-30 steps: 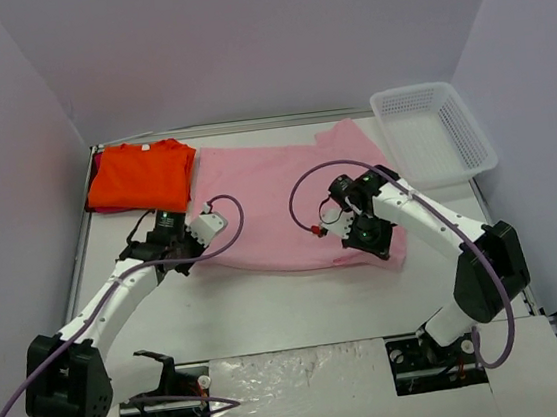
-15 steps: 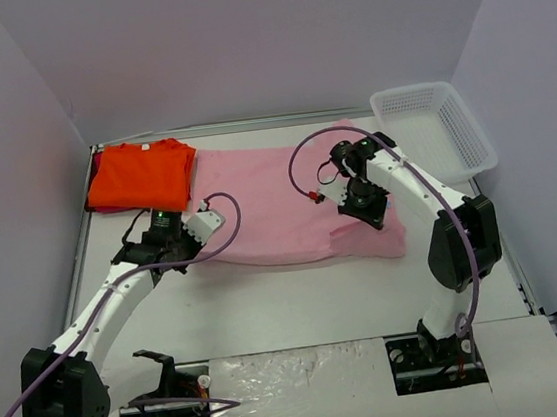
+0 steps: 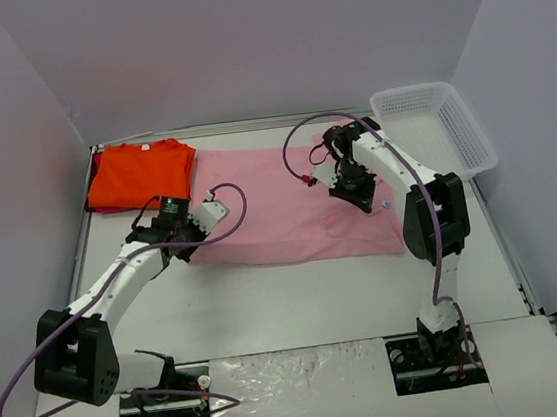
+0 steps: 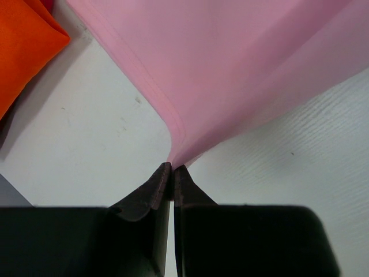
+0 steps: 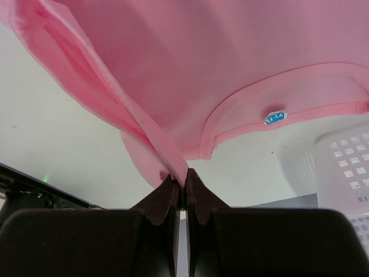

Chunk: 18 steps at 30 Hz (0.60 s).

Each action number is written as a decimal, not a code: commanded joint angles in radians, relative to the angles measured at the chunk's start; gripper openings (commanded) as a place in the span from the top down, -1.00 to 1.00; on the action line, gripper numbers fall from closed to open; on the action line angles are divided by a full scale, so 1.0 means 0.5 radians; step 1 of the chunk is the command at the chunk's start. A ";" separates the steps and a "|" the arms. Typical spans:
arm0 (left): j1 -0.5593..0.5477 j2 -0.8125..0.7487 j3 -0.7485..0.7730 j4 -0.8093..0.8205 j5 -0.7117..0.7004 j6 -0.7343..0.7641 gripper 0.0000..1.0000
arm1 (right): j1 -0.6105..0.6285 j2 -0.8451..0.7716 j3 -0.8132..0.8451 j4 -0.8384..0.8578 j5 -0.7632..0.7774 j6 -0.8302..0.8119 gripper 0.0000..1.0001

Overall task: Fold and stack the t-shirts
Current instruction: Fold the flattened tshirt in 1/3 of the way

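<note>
pink t-shirt (image 4: 242,69): soft matt cloth | orange t-shirt (image 3: 141,176): matt cloth | basket (image 3: 432,141): smooth plastic mesh

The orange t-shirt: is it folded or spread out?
Folded. The orange t-shirt lies as a compact rectangle with no sleeves sticking out; its corner in the left wrist view looks thick.

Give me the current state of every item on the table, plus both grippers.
Pink shirt: spread out across the table, pinched at its near-left corner and at its right end, which is raised.
Orange shirt: folded, lying at the far left.
Basket: upright at the far right, nothing visible inside.
Left gripper: shut on the pink shirt.
Right gripper: shut on the pink shirt.
</note>
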State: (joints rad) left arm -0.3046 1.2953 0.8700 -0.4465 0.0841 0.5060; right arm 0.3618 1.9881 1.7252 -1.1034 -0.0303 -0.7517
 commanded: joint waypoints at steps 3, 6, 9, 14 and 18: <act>0.029 0.152 0.180 0.111 -0.055 0.049 0.95 | -0.076 0.150 0.170 -0.113 0.012 -0.076 1.00; 0.036 0.256 0.239 0.129 -0.055 0.065 0.95 | -0.095 0.236 0.246 -0.113 0.005 -0.086 1.00; 0.039 0.342 0.285 0.147 -0.055 0.080 0.95 | -0.116 0.319 0.317 -0.109 0.002 -0.101 1.00; 0.051 0.471 0.328 0.169 -0.055 0.102 0.95 | -0.141 0.451 0.439 -0.109 -0.007 -0.116 1.00; 0.060 0.529 0.340 0.215 -0.076 0.117 0.95 | -0.144 0.543 0.501 -0.113 -0.016 -0.123 1.00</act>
State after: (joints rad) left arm -0.2859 1.5566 0.9955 -0.3641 0.0677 0.5457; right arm 0.2951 2.2375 1.9324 -1.1004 -0.0357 -0.7925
